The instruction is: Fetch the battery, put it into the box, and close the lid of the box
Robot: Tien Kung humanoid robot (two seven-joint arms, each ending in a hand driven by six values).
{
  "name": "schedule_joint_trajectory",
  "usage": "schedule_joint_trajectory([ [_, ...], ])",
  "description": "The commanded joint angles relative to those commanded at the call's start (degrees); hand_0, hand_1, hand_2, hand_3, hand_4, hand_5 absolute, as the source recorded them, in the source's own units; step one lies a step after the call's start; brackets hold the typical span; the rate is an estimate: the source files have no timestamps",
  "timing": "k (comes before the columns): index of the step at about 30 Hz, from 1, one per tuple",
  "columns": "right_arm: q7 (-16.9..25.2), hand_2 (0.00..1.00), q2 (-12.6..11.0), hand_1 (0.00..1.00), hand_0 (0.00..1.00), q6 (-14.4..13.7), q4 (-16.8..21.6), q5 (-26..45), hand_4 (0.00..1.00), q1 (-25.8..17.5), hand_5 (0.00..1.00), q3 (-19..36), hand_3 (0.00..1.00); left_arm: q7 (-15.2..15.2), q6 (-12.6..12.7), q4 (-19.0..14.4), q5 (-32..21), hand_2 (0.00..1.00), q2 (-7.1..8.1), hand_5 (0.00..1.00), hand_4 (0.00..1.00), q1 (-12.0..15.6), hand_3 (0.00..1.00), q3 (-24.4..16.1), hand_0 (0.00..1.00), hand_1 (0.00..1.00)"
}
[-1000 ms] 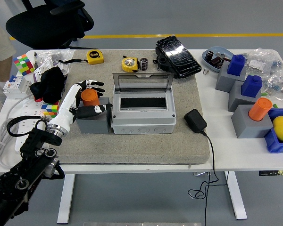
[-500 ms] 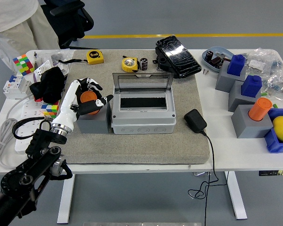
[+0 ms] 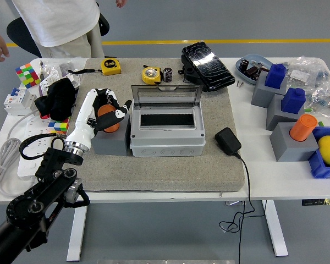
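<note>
An orange cylindrical battery (image 3: 105, 115) stands in a grey block (image 3: 110, 143) on the grey mat, just left of the box. My left hand (image 3: 111, 108), white with black fingers, is shut on the battery, fingers wrapped over its top and thumb across its near side. The grey box (image 3: 166, 138) sits at the mat's middle. Its clear lid (image 3: 165, 97) stands upright at the back, leaving the dark inside open. My right arm is out of view.
A black adapter (image 3: 227, 141) with a cable lies right of the box. Two yellow tape measures (image 3: 150, 73) and a small dark cylinder (image 3: 168, 75) lie behind it. Grey blocks with blue and orange pieces (image 3: 302, 127) stand at right. A person in white (image 3: 58, 22) stands at the far left.
My left hand's fingers, spread above the orange battery a second ago, have closed around it. The person has walked in from the left to behind the table.
</note>
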Motion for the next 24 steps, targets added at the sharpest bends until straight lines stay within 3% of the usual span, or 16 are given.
schedule_joint_trajectory([
  [9, 0.3, 0.666, -0.1, 0.631, 0.578, -0.1, 0.0, 0.0, 0.972, 0.1, 0.485, 0.1, 0.576, 4.1, -0.4, -4.9, 6.5, 0.084, 1.51, 0.002, 0.703, 0.6, 0.151, -1.3, 0.063, 0.002],
  [15, 0.6, 0.665, -0.1, 0.630, 0.576, -0.3, 0.0, 0.0, 0.972, 0.1, 0.484, 0.2, 0.576, 13.0, -1.9, -11.7, 18.0, 0.073, 3.13, 0.002, 0.738, 0.3, 0.138, -0.6, 0.045, 0.002],
  [19, 0.7, 0.663, -0.1, 0.628, 0.575, -0.4, 0.0, -0.1, 0.971, 0.1, 0.484, 0.3, 0.576, 20.0, -2.5, -16.5, 26.1, 0.071, 3.96, 0.002, 0.782, -1.2, 0.143, 2.1, 0.042, 0.002],
  [24, 0.8, 0.662, -0.1, 0.628, 0.575, -0.5, 0.1, -0.2, 0.971, 0.1, 0.483, 0.2, 0.575, 24.4, -3.0, -18.7, 30.5, 0.071, 4.08, 0.002, 0.804, -3.3, 0.144, 5.0, 0.041, 0.002],
])
